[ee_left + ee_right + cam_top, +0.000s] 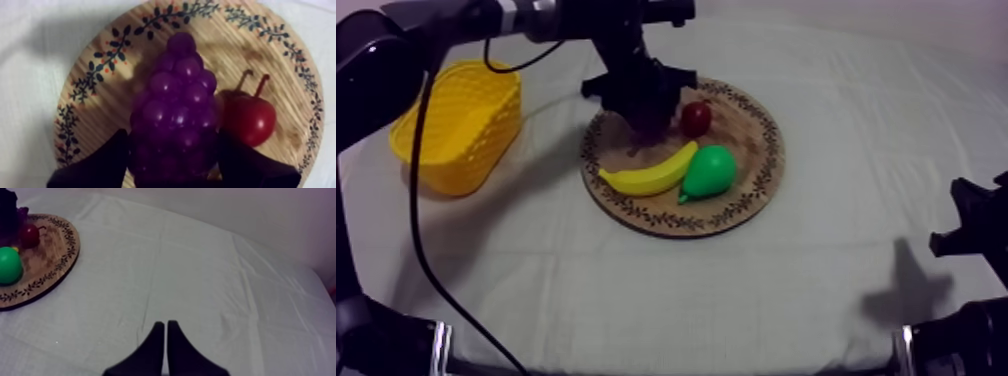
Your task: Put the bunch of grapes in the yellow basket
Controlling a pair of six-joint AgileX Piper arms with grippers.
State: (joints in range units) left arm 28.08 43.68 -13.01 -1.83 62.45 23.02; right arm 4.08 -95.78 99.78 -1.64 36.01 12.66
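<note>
The left claw (171, 134) is clasping the bunch of grapes (177, 100) on the wooden board (100, 65), long axis running straight away from it (yellow basket (486, 120) is sitting toward the desk's left edge); right claw (166, 324) is idling closed, empty.

Right jaws together in a narrow black wedge, low over the creased cloth-covered surface (210, 283), board (52, 263) well apart at the far side, on it a green pear (9, 265), small red fruit (29, 235) just beyond, grapes (22, 211) behind that
</note>
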